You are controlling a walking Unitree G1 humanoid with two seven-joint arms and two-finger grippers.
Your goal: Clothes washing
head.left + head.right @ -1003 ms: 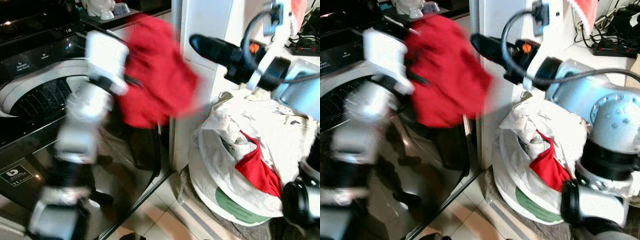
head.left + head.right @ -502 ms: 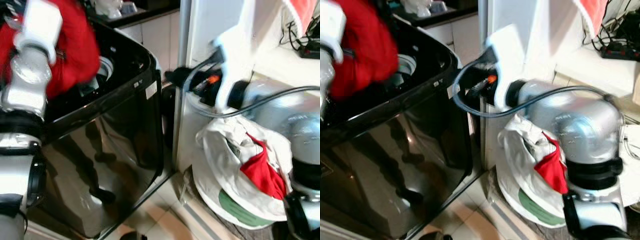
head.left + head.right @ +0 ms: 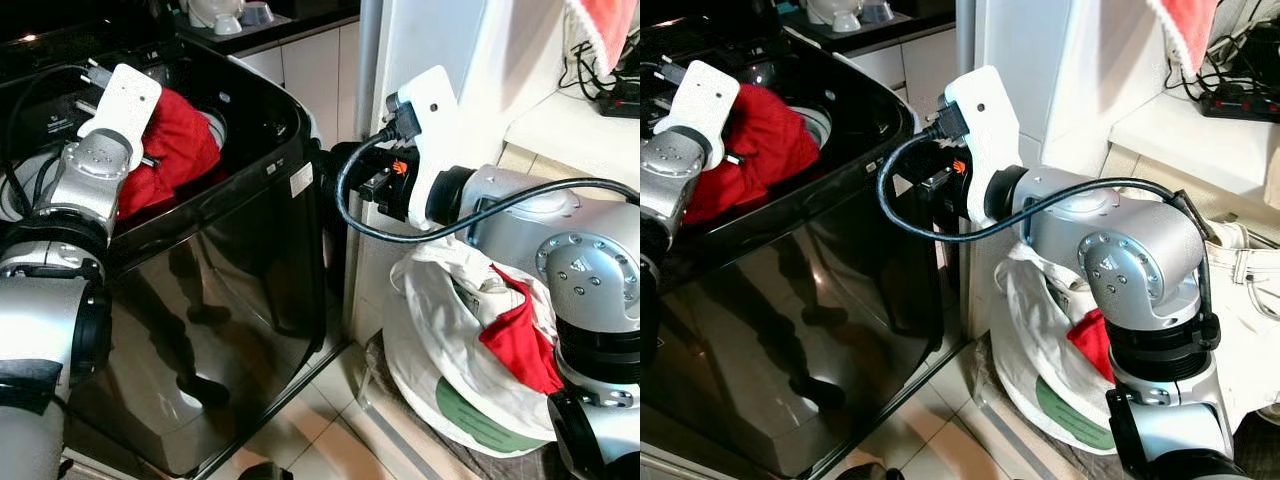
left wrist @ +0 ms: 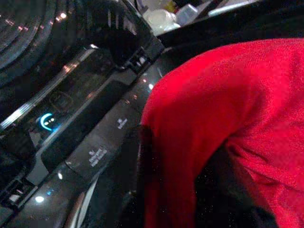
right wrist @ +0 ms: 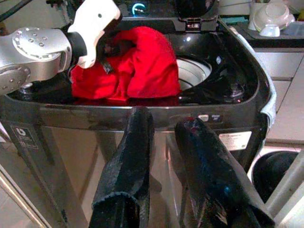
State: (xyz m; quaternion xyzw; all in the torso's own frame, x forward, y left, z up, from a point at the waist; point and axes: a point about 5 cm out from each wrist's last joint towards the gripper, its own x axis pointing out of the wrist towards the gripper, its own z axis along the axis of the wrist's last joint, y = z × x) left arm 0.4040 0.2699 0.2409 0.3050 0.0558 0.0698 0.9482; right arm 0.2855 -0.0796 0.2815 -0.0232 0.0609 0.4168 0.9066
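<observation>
A red garment (image 3: 178, 138) hangs bunched over the open top of the black top-loading washing machine (image 3: 250, 250), beside its drum opening (image 5: 194, 71). My left gripper (image 5: 108, 58) is shut on the garment, its fingers buried in the cloth; in the left wrist view the red garment (image 4: 228, 118) lies just over the control panel (image 4: 90, 137). My right gripper (image 5: 165, 121) hovers by the washer's front right corner, open and holding nothing. A white laundry bag (image 3: 450, 350) on the floor to the right holds another red cloth (image 3: 520, 340).
A white cabinet side (image 3: 430, 40) rises right behind my right arm. A ledge at the upper right carries a power strip (image 3: 615, 95). Dishes (image 3: 225, 12) stand on the counter behind the washer. Tiled floor (image 3: 320, 440) shows in front of the machine.
My left arm has carried the red garment from in front of the washer down over its open top. The camera has shifted, and my right arm now reaches toward the washer's corner.
</observation>
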